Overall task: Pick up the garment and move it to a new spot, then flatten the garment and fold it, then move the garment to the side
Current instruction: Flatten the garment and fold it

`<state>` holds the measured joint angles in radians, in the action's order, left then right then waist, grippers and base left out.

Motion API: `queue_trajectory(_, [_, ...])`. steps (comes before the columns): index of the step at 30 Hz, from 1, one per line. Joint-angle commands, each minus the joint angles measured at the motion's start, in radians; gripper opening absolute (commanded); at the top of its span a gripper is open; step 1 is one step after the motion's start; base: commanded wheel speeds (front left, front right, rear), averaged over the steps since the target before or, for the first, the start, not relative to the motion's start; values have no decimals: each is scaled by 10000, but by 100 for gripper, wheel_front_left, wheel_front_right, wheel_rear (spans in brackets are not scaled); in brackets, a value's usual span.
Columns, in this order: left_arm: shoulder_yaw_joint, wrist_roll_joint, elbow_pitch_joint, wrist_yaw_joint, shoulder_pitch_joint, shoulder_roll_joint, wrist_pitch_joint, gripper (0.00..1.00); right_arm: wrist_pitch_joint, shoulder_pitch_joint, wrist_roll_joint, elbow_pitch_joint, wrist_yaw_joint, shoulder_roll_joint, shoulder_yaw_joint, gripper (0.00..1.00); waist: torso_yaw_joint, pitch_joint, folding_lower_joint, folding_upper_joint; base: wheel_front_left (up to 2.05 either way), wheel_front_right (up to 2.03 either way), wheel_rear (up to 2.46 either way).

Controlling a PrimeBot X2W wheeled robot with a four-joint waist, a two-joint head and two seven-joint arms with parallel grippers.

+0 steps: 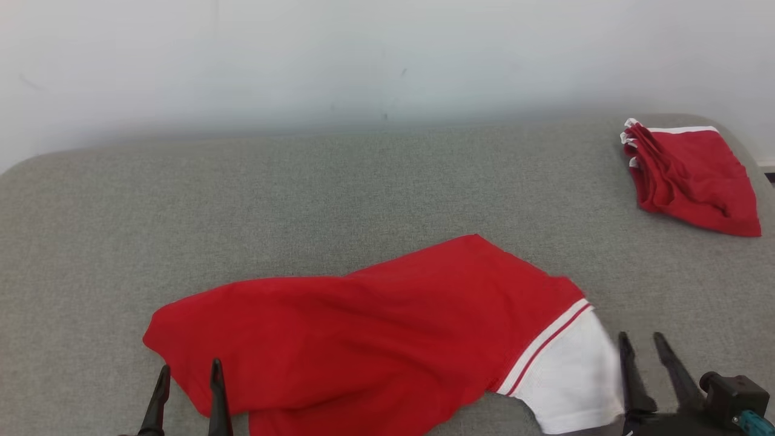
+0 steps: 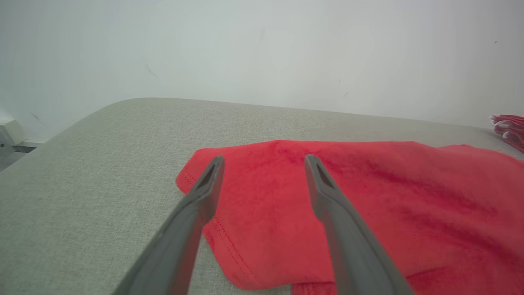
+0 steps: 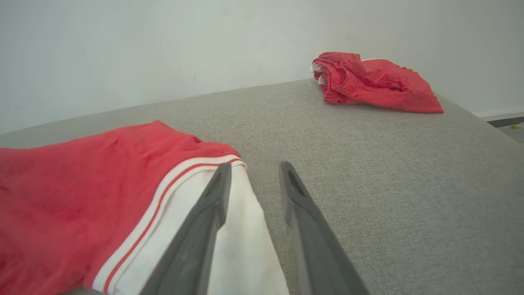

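Note:
The garment [image 1: 375, 339] is red with a white, red-striped band at its right end, and it lies spread and slightly rumpled on the grey padded surface [image 1: 363, 181] near the front edge. My left gripper [image 1: 189, 366] is open at the garment's left end, its fingers straddling the red hem [image 2: 229, 241] in the left wrist view, where the gripper [image 2: 265, 159] holds nothing. My right gripper [image 1: 640, 336] is open beside the white band [image 3: 241, 246]. In the right wrist view that gripper [image 3: 256, 165] has one finger over the band's edge and the other over bare surface.
A second red garment [image 1: 690, 181], folded with white trim, lies at the back right corner of the surface [image 3: 372, 80]. A pale wall [image 1: 387, 60] runs behind. The surface's rounded edges show at far left and far right.

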<state>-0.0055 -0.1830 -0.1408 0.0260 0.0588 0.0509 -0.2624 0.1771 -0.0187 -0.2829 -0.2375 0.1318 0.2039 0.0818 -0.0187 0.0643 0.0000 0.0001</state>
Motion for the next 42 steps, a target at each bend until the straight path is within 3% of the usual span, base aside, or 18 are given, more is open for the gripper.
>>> queue_trajectory(1, [-4,-19,-25,-5,92,-7,-34,100,70,-90,112,92,-26,-117,44,100,-9,-69,0,-1,0,0,0])
queue_trajectory(12, [122,52,45,8,240,-8,-34,100,159,121,309,241,-26,-45,9,100,277,-346,0,-1,0,0,0])
queue_trajectory(25, [-65,196,175,28,533,-8,-34,100,377,677,177,-434,-26,168,-223,100,892,-681,0,-1,0,0,0])
queue_trajectory(42, [-237,84,249,-35,846,-7,-34,100,763,-154,284,-483,-26,-98,176,100,586,-697,0,-1,0,0,0])
